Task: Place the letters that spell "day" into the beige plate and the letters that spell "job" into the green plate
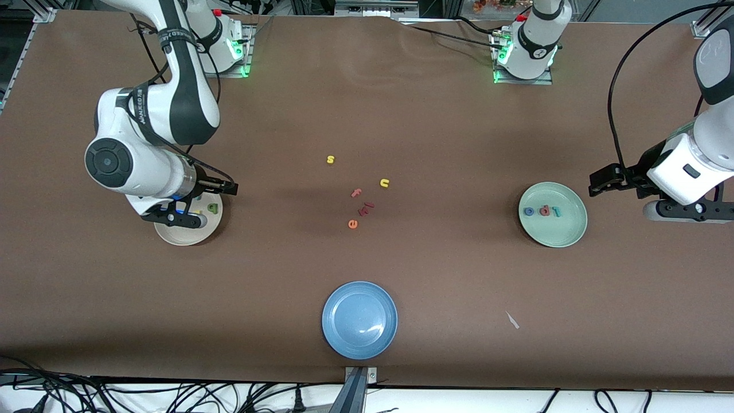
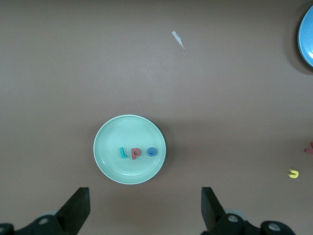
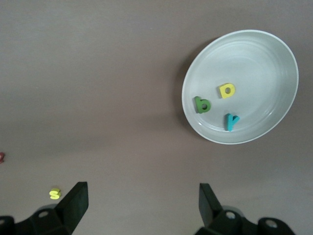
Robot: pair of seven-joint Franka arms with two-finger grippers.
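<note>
Both my jaws are hanging spread, pinching nothing. My right gripper (image 1: 189, 211) is sitting over the beige plate (image 3: 274, 49); my right wrist view is showing the day letters (image 3: 220, 105) in it. The job letters (image 2: 137, 152) are lying in the green plate (image 2: 110, 134), beside my left gripper (image 1: 599, 183).

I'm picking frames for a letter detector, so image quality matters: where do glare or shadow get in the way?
Front view: a bright glare streak on the blue plate; the right arm covers much of the beige plate. Left wrist view: even light, the green plate and its letters clear. Right wrist view: a dark shadow edges the beige plate; the letters stay readable.
</note>
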